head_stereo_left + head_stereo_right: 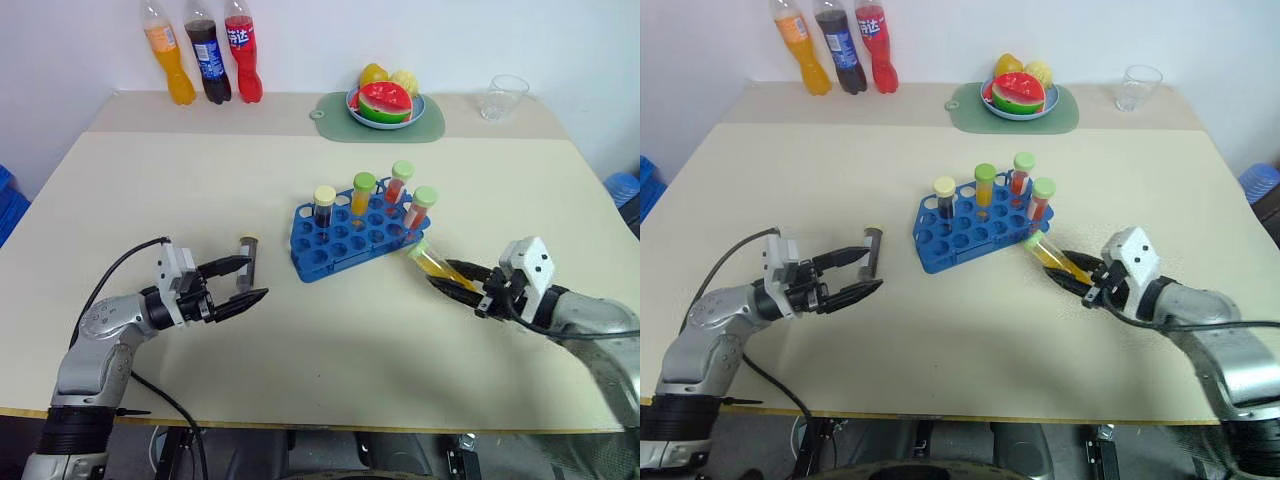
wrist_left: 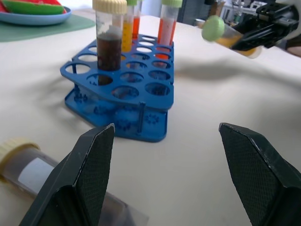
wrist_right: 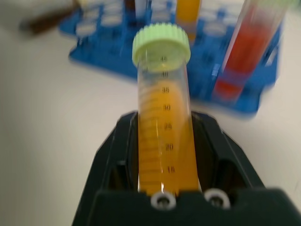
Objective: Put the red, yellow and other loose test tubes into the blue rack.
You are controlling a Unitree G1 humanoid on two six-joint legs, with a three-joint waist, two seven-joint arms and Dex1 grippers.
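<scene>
Pale and wide, the desk (image 1: 300,340) carries three soda bottles (image 1: 205,55) along its far edge at eleven o'clock, a green mat with a fruit plate (image 1: 385,112) at twelve and a clear cup (image 1: 504,97) at one. At the centre stands the blue rack (image 1: 352,238), a tilted grid of round holes with four capped tubes upright in its far rows: a dark one with a pale yellow cap, a yellow-orange one and two red ones with green caps. The right tool (image 1: 448,272) is clamped on the yellow tube (image 1: 432,260), which lies slanted in its jaws just off the rack's four o'clock corner, green cap leading toward the rack, amber liquid filling most of the clear graduated barrel. The dark tube (image 1: 248,262), grey-brown with a tan cap and a white label, lies on the desk at the rack's nine o'clock, just beside the far finger of the left tool (image 1: 246,281), whose jaws stand wide apart with nothing between them. The step in hand looks to be releasing the yellow tube onto the desk beside the rack; to do it well, the tube likely needs to be low over the desk as the jaws open, clear of the neighbouring red tube (image 1: 418,208) so nothing is knocked.
</scene>
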